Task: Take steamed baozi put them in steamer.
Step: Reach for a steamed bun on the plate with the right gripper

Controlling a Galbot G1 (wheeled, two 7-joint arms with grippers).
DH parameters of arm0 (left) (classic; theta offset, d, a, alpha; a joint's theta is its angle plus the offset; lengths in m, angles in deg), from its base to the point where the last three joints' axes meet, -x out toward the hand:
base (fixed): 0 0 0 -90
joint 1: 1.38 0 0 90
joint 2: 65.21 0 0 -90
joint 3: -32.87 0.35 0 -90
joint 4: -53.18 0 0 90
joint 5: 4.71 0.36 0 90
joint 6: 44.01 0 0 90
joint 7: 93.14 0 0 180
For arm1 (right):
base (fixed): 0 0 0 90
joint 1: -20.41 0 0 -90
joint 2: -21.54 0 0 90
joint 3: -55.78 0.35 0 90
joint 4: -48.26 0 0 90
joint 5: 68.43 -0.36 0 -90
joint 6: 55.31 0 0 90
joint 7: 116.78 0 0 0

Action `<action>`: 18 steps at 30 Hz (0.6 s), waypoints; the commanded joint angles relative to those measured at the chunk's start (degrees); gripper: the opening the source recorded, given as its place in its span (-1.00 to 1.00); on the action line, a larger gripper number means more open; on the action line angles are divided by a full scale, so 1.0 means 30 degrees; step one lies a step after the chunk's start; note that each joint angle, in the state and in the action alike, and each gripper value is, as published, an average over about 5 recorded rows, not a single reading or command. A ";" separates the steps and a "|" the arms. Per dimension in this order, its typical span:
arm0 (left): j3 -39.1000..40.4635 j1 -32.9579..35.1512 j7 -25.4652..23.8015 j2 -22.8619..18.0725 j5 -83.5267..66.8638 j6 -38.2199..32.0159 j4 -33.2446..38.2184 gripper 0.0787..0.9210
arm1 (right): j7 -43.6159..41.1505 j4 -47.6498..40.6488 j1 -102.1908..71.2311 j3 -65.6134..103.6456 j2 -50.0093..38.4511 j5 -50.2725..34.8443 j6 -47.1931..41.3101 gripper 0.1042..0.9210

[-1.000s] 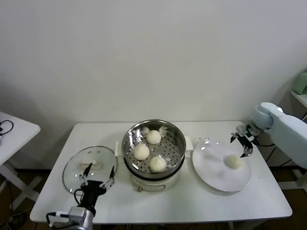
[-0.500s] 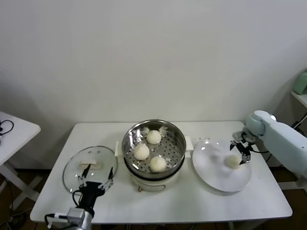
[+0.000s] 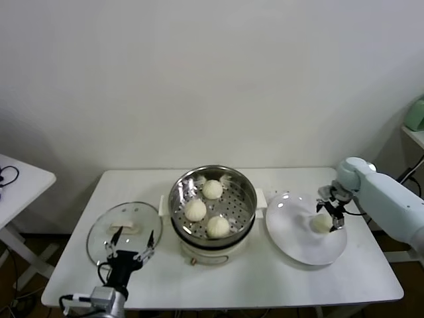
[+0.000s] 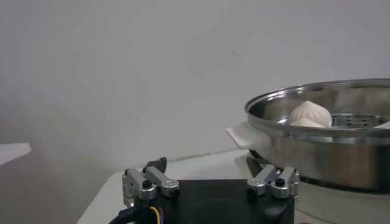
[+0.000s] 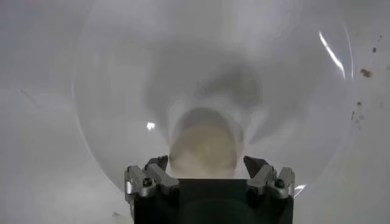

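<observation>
Three steamed baozi (image 3: 212,189) lie in the shiny steamer (image 3: 246,199) at the table's middle; the left wrist view shows that steamer (image 4: 323,143) with baozi (image 4: 309,112) inside. A fourth baozi (image 3: 321,224) rests on the white plate (image 3: 298,242) to the right. My right gripper (image 3: 329,211) is open and low over it. In the right wrist view that baozi (image 5: 203,146) sits between the spread fingers of the right gripper (image 5: 206,165), untouched by them, on the plate (image 5: 116,91). My left gripper (image 3: 127,255) stays open near the front left edge.
A round glass lid (image 3: 124,232) with a cream handle lies on the table left of the steamer, just behind the left gripper. The steamer's white base has side handles (image 4: 247,135). A second small table (image 3: 20,179) stands at the far left.
My right gripper has come down and leftward from the plate's far right edge onto the baozi there. The left arm has barely shifted.
</observation>
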 commanded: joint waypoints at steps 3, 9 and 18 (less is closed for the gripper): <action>-0.0057 0.0017 0.0029 0.0013 -0.0053 0.0036 0.0009 0.77 | -0.0132 -0.0315 -0.0089 0.0023 0.0196 0.0176 0.0057 0.73; -0.0042 0.0023 0.0066 0.0015 -0.0178 0.0109 0.0047 0.77 | -0.0123 -0.0342 -0.0176 0.0081 0.0224 0.0191 0.0084 0.57; -0.0048 0.0026 0.0106 -0.0009 -0.0182 0.0099 0.0007 0.77 | -0.0112 -0.0400 -0.0110 0.0080 0.0172 0.0183 0.0172 0.51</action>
